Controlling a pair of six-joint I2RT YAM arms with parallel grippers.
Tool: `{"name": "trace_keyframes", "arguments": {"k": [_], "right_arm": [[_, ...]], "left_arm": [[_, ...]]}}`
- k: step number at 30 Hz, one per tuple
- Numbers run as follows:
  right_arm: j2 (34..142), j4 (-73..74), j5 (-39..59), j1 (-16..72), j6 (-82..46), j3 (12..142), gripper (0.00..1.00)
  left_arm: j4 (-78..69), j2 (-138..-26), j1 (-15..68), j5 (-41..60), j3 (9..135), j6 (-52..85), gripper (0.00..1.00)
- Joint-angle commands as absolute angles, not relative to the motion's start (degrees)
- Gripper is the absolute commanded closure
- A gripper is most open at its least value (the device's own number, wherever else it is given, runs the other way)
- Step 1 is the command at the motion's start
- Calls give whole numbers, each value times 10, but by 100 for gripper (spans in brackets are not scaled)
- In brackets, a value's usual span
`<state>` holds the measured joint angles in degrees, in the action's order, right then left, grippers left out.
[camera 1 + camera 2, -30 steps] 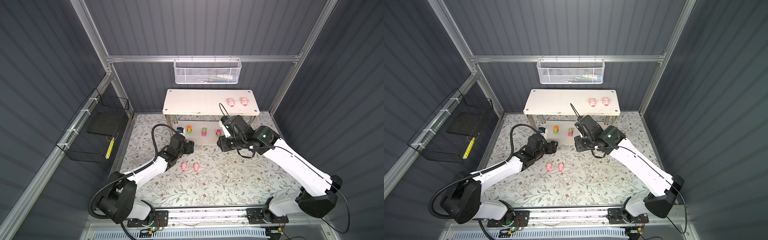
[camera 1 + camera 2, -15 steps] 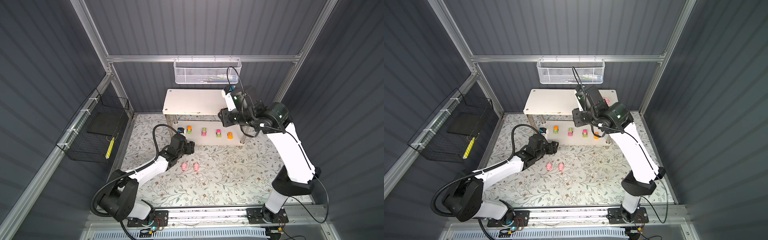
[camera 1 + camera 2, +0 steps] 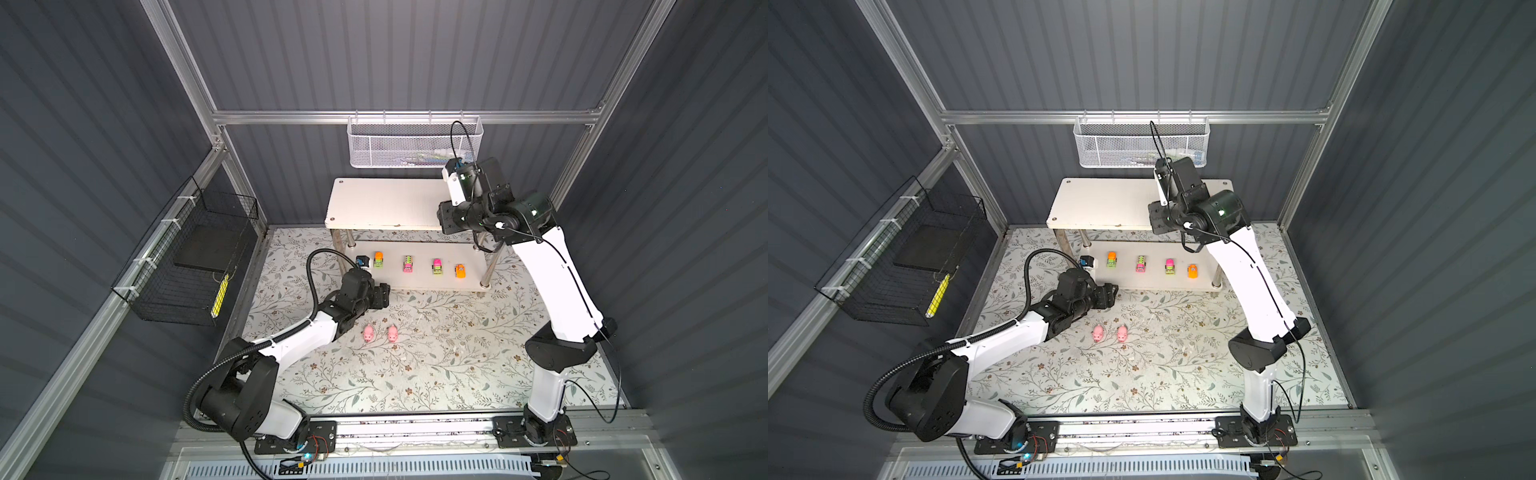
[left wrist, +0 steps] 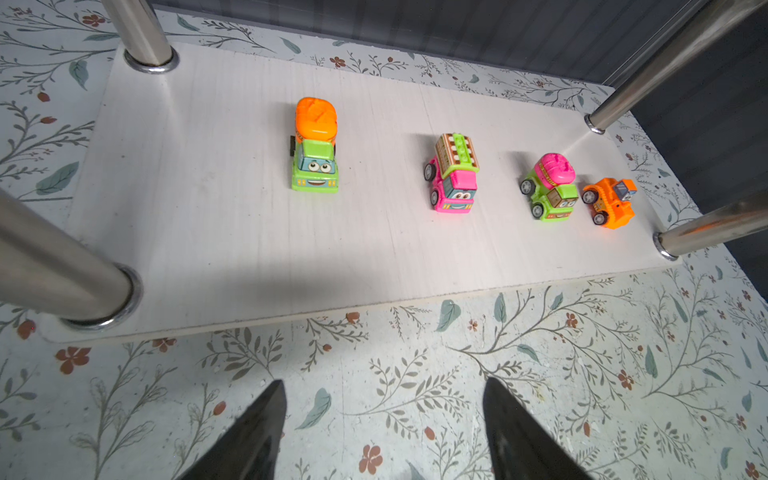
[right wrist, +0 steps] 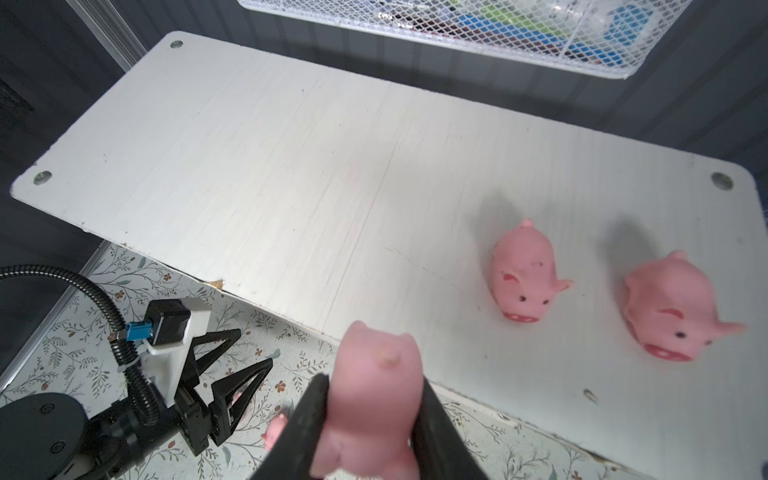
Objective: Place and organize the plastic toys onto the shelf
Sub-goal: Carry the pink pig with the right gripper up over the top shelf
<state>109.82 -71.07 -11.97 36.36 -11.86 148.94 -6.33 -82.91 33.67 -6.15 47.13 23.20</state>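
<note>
My right gripper [image 5: 374,380] is shut on a pink pig [image 5: 376,361], held over the front edge of the shelf's top board [image 5: 291,166]. Two more pigs [image 5: 524,274] [image 5: 673,316] stand on that board to the right; the right arm hides them in both top views. Another two pigs [image 3: 368,333] [image 3: 392,332] lie on the floral mat. Several toy vehicles sit in a row on the lower board [image 4: 208,232]: green-orange [image 4: 314,145], pink [image 4: 454,174], green-pink [image 4: 550,187], orange [image 4: 611,201]. My left gripper [image 4: 384,415] hangs open and empty over the mat in front of the shelf [image 3: 382,203].
A white mesh basket [image 3: 415,143] hangs on the back wall above the shelf. A black wire basket [image 3: 187,262] is fixed to the left wall. Shiny metal posts [image 4: 62,270] stand at the lower board's corners.
The right arm has risen with its pig from in front of the lower board up to the top board's front edge. The left arm has hardly moved.
</note>
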Motion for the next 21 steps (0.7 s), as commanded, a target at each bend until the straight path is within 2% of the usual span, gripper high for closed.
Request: {"name": "trace_keyframes", "arguments": {"k": [1,21], "right_arm": [[1120,-677,-101,357,-112,1500,66],[1179,-638,-73,328,-112,1531,66]], "left_arm": [[-69,-838,333,-53,474,234,25],[-74,-841,330,-49,470,233,25]]}}
